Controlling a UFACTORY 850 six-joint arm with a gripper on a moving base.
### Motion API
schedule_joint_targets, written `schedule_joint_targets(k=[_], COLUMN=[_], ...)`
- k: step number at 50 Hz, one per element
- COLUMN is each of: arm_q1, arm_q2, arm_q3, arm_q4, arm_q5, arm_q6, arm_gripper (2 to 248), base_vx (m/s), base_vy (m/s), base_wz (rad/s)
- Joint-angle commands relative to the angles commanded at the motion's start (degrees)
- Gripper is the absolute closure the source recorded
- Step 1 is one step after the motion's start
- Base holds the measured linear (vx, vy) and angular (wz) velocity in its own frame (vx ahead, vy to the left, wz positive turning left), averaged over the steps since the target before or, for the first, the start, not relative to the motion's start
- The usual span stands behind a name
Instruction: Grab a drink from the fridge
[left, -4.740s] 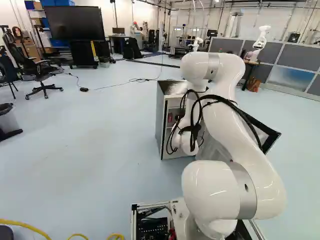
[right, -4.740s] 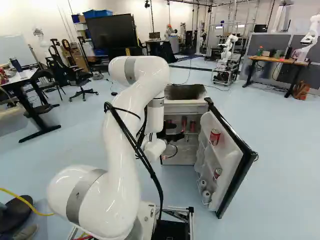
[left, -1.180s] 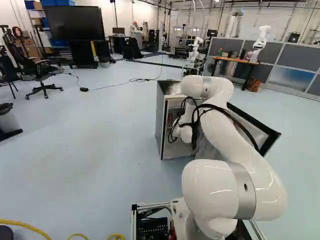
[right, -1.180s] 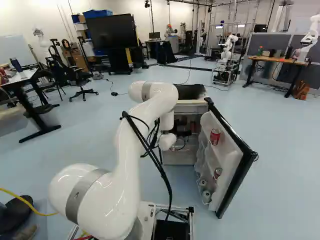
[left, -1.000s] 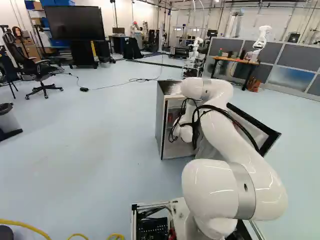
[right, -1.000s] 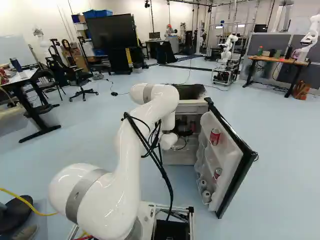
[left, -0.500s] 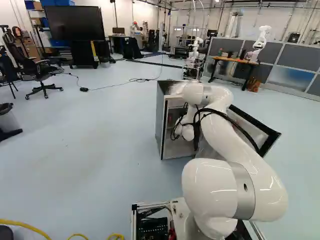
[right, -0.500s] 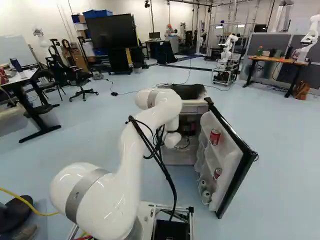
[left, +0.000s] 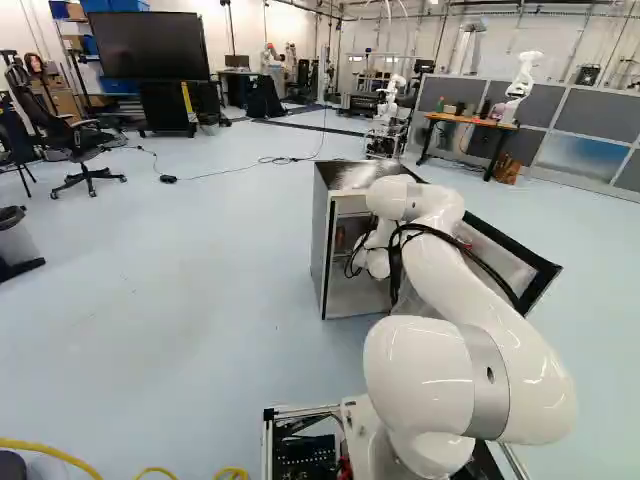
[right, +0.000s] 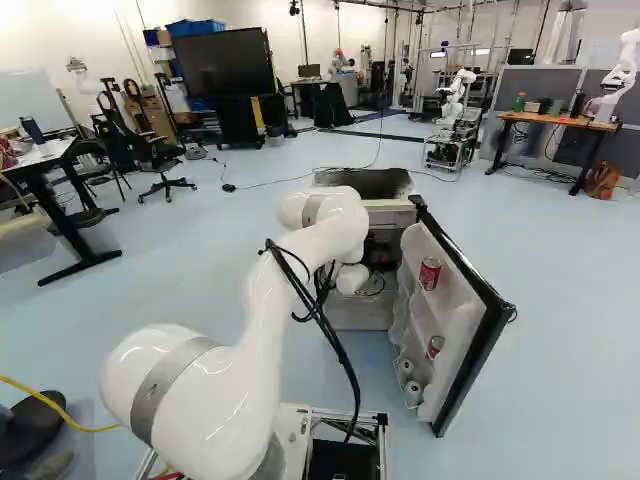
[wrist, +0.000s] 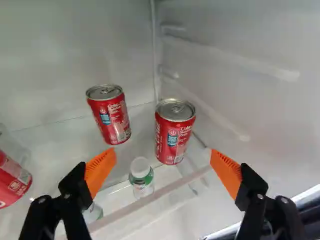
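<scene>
In the right base view the gripper (right: 380, 252), partly hidden by the arm, is inside the open fridge (right: 355, 317). The gripper (wrist: 163, 159) stands open in the wrist view. Ahead of its fingers, two red cans stand upright on a shelf (wrist: 145, 201): one can (wrist: 174, 131) near the corner, the other (wrist: 109, 115) beside it. A small white-capped bottle (wrist: 141, 177) stands between and below the fingertips in that view, in front of the cans. Another red can (wrist: 12, 182) is partly seen beyond one finger, and a second small bottle (wrist: 93, 213) is partly behind that finger.
The fridge door (right: 480, 345) is swung open beside the arm, with red cans (right: 430, 273) and other cans in its racks. Fridge walls (wrist: 240, 75) close in around the gripper. Another robot (right: 452, 105) stands far back; a desk (right: 555, 121) is at the far right.
The arm has reached farther forward and lower into the fridge, its upper joint moving toward the right in the right base view. The base has not moved.
</scene>
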Motion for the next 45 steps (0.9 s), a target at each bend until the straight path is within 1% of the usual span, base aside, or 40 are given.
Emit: schedule_joint_targets(k=[14, 29, 33, 39, 45], arm_q1=[-0.67, -0.75, -0.75, -0.75, -0.75], arm_q2=[-3.27, -3.83, -3.85, -3.85, -3.85], arm_q3=[-5.79, -6.78, -6.81, -6.81, -6.81], arm_q4=[0.0, 0.0, 0.0, 0.0, 0.0], arm_q5=[-0.6, -0.6, -0.6, -0.6, -0.6], arm_q6=[0.0, 0.12, 1.4, 4.31, 5.57], arm_gripper=[3, 3, 3, 3, 3], base_vx=[0.0, 0.0, 0.0, 0.0, 0.0], base_vy=[0.0, 0.0, 0.0, 0.0, 0.0], base_wz=[0.0, 0.0, 0.0, 0.0, 0.0])
